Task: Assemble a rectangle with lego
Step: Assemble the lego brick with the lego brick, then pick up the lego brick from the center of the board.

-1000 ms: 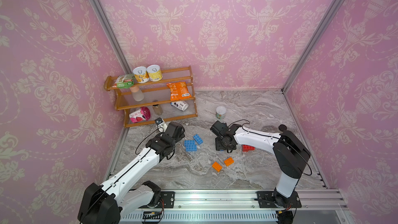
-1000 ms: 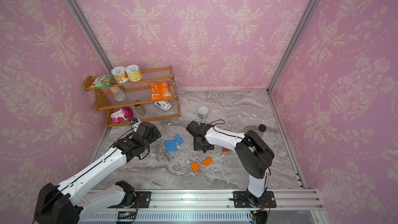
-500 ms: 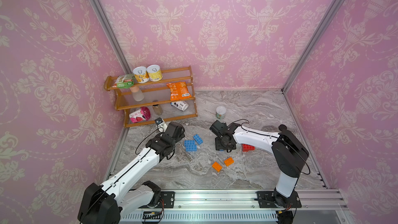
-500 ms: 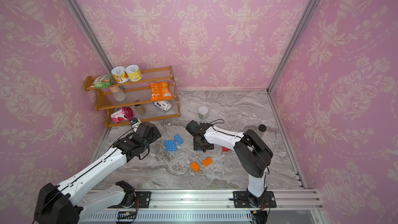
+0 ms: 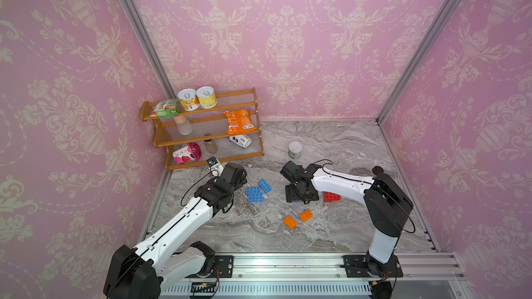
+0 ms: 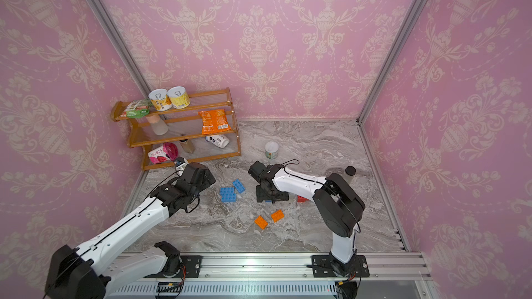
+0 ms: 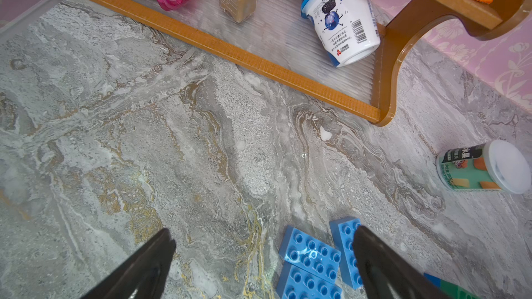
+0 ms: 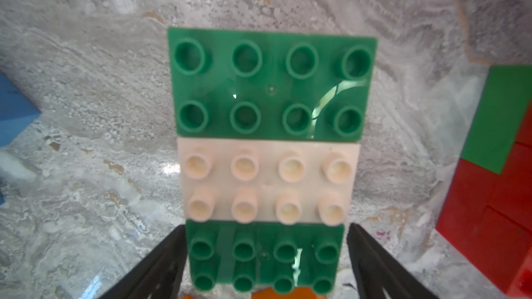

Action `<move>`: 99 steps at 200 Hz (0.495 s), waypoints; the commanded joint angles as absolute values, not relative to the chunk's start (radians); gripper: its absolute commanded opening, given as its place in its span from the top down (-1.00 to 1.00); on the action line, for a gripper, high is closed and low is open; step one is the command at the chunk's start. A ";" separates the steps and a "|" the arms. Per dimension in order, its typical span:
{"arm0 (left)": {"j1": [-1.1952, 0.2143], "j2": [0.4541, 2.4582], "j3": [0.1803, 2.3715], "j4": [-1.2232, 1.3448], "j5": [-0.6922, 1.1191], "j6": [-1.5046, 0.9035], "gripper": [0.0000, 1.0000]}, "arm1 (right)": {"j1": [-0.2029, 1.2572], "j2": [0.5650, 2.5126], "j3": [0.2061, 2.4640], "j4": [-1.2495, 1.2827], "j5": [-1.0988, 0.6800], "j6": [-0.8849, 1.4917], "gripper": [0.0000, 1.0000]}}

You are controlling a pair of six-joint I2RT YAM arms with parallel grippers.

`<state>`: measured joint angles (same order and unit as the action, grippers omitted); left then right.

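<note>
In the right wrist view three lego bricks lie side by side in a row: a green one (image 8: 270,84), a white one (image 8: 266,182) and a near green one (image 8: 264,254). My right gripper (image 8: 266,228) straddles the near green brick, open, its fingers just off the brick's ends. In both top views this gripper (image 5: 300,194) hides the row. A red brick (image 5: 331,197) lies beside it, two orange bricks (image 5: 290,222) in front. Blue bricks (image 7: 312,251) sit by one finger of my open, empty left gripper (image 7: 262,231), which also shows in a top view (image 6: 205,178).
A wooden shelf (image 5: 213,158) with tins, cups and an orange snack packet stands at the back left, close behind my left gripper. A small can (image 5: 295,150) stands behind my right gripper. A black-capped bottle (image 6: 349,174) is behind the right arm. Pink walls close three sides.
My right gripper's jaws have spread apart off the near green brick. Both arms stay almost where they were.
</note>
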<state>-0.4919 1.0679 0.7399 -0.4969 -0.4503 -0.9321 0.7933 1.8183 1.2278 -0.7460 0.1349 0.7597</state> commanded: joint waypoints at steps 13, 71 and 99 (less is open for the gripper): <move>-0.483 1.045 0.743 -0.542 -0.467 -0.904 -0.98 | 0.795 1.745 1.224 -0.778 0.137 0.762 -0.88; -0.483 1.084 0.768 -0.560 -0.420 -0.855 -0.98 | 0.795 1.627 1.129 -0.738 0.115 0.781 -0.99; -0.482 1.177 0.815 -0.560 -0.332 -0.797 -0.98 | 0.794 1.561 1.060 -0.714 0.121 0.797 -0.99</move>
